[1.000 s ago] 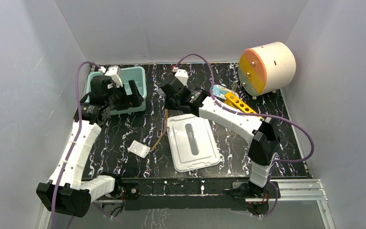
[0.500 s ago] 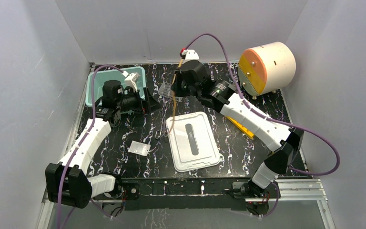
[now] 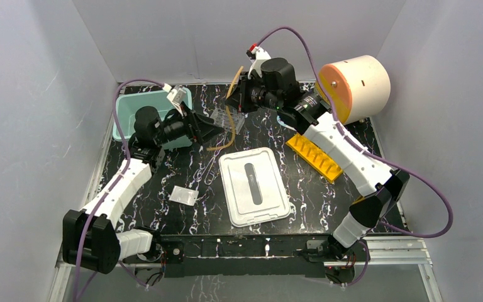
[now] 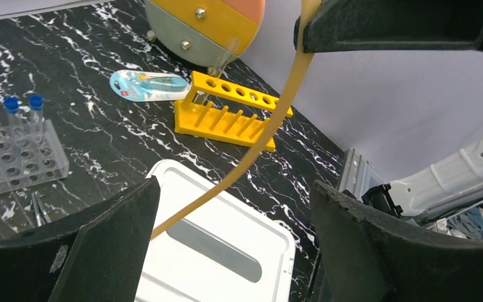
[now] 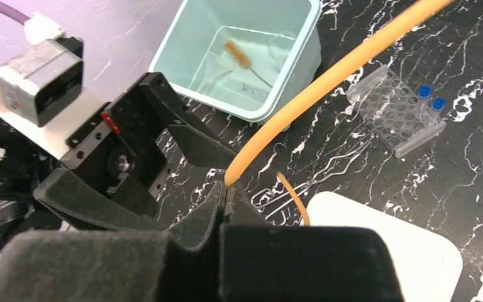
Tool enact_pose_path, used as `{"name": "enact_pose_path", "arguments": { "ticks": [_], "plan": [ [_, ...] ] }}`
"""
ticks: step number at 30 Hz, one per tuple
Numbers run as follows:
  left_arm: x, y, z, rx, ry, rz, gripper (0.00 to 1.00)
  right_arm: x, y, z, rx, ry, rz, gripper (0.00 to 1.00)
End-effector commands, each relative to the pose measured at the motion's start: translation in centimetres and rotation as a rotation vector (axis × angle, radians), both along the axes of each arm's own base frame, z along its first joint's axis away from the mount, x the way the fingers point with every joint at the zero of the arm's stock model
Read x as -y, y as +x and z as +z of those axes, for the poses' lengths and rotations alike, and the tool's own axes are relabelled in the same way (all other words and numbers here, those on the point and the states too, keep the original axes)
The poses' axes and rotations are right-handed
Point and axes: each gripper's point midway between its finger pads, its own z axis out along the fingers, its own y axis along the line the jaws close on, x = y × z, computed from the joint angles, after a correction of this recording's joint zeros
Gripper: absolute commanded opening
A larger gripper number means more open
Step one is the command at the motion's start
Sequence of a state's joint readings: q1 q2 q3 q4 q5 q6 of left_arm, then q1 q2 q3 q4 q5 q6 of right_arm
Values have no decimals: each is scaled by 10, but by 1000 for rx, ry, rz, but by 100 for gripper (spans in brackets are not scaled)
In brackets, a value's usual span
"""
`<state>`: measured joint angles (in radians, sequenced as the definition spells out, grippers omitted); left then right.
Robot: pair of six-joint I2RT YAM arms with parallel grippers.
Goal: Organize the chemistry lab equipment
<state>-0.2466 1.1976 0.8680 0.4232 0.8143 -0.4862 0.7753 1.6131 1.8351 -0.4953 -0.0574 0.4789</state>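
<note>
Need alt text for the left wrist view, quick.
Tan tubing held by the shut right end effector slants down just beyond the open left end effector's fingertips. Behind: white lid, yellow rack, clear rack with two blue-capped tubes.

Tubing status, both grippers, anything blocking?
Right gripper shut on tan tubing, held high. Left gripper open, jaws just short of the hanging tubing, no contact seen. Lower end hangs in the air beside white lid, near clear rack; nothing blocking.

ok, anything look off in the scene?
Only the tan rubber tubing: it hangs from the shut right tool, slanting down just in front of the open left tool. Nothing looks spilled or broken.
</note>
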Motion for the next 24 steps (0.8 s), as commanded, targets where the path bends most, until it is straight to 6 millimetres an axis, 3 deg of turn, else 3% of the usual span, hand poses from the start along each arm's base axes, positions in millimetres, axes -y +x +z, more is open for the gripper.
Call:
{"name": "enact_pose_path", "arguments": {
  "ticks": [1,8,11,16,19,24],
  "plan": [
    [14,0,26,135,-21,-61,86,-9,-4,43,75,111,81,0],
    [29,2,35,155,-56,-87,77,-14,-2,44,48,148,108,0],
    [32,1,31,150,-52,-105,67,-15,-1,45,40,165,115,0],
    [31,8,22,148,-37,-63,65,-16,-1,47,27,190,125,0],
    [34,2,21,151,-33,-109,50,-14,2,42,19,183,106,0],
    [39,-7,19,137,-38,-176,35,-9,4,39,12,198,87,0]
  ]
}}
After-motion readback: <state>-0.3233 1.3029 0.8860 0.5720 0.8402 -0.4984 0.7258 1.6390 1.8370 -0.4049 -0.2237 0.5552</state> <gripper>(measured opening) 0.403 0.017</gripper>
